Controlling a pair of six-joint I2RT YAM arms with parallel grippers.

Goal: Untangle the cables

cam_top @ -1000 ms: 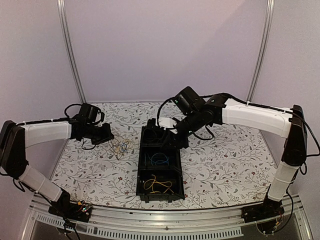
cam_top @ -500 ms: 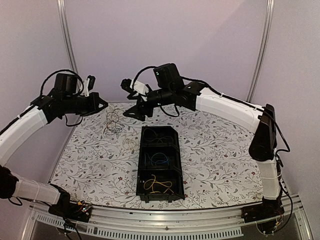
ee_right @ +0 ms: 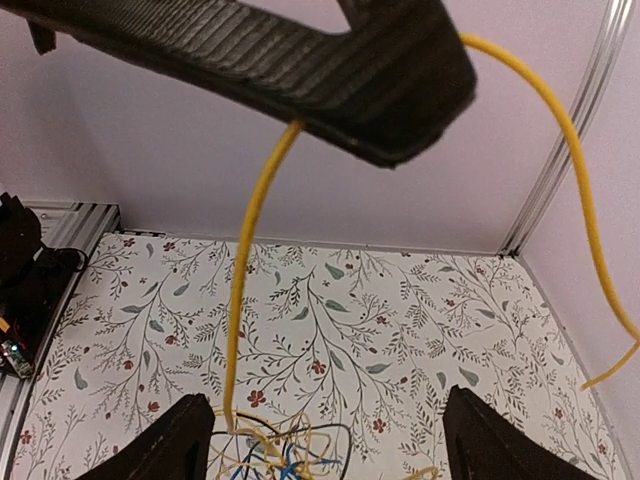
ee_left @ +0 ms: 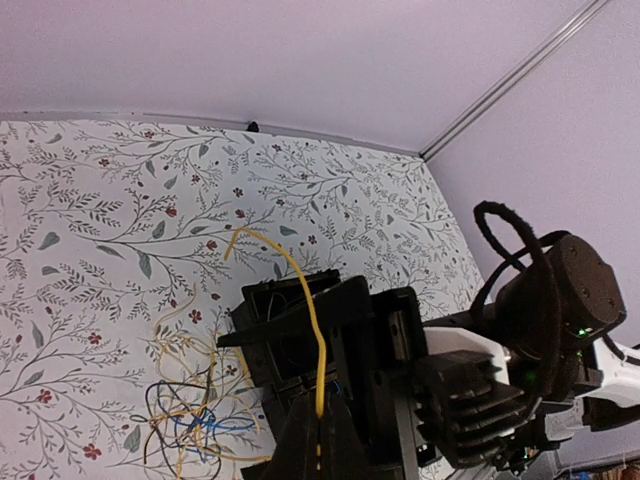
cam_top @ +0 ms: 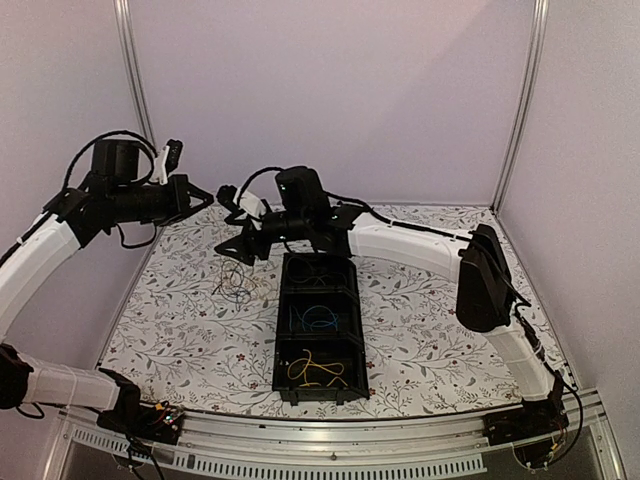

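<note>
The cables hang as a tangle (cam_top: 236, 281) of thin yellow, blue and dark wires above the floral table, left of the black tray (cam_top: 352, 300). My left gripper (cam_top: 203, 196) is raised above the tangle and shut on one yellow cable (ee_left: 305, 290), which hangs from its tips (ee_left: 320, 418) down into the tangle (ee_left: 185, 425). My right gripper (cam_top: 232, 246) reaches across from the right and hovers just above the tangle (ee_right: 285, 452). Its jaws (ee_right: 328, 402) stand wide open, empty, on either side of the hanging yellow cable (ee_right: 240, 300).
The tray holds a blue cable (cam_top: 318, 320) in its middle compartment and a yellow one (cam_top: 315, 371) in the near compartment. The right arm (cam_top: 420, 245) stretches over the tray's far end. Walls and metal posts (cam_top: 140, 100) border the table.
My right gripper left the tray's far end, swung left over the tangle and opened. My left gripper rose from the table, pulling the yellow cable upward; the tangle lifted, then settled lower.
</note>
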